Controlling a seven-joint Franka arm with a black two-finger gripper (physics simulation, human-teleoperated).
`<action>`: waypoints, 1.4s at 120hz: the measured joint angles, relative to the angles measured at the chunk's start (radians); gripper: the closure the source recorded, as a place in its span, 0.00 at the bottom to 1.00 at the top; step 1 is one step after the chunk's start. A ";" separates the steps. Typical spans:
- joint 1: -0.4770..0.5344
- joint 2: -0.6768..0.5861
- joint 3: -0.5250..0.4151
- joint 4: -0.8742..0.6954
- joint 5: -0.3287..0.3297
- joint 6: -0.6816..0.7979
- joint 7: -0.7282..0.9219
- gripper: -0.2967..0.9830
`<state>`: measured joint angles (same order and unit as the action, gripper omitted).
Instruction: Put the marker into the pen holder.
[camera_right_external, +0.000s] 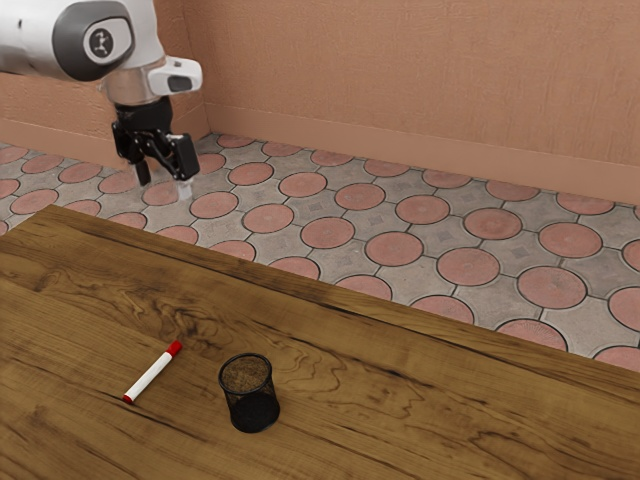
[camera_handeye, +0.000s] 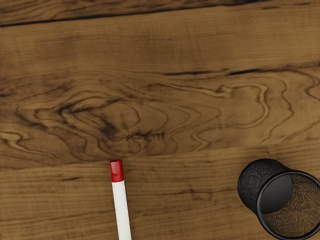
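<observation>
Marker (camera_right_external: 152, 372) first: it's lying flat on the counter (camera_right_external: 420, 400), its red cap (camera_right_external: 175, 348) aimed toward the long edge that runs from the corner at the exterior view's left. The pen holder (camera_right_external: 252, 405) stands upright just beside it, mouth up, ready to take it from above. The gripper (camera_right_external: 164, 186) hangs high, empty, its fingers spread, presumably so they can straddle the slim barrel. I'd judge the reach comes next, and since the marker could roll, the grip wants to be centred and square across it.
</observation>
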<state>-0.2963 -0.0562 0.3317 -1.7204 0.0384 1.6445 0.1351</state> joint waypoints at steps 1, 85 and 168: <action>0.001 0.000 0.000 0.000 0.000 0.002 0.001 0.23; 0.019 0.013 0.138 -0.665 0.061 0.711 0.031 0.24; 0.005 0.158 0.141 -0.743 -0.074 1.005 0.120 0.50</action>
<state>-0.2908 0.1017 0.4724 -2.4633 -0.0354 2.6495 0.2555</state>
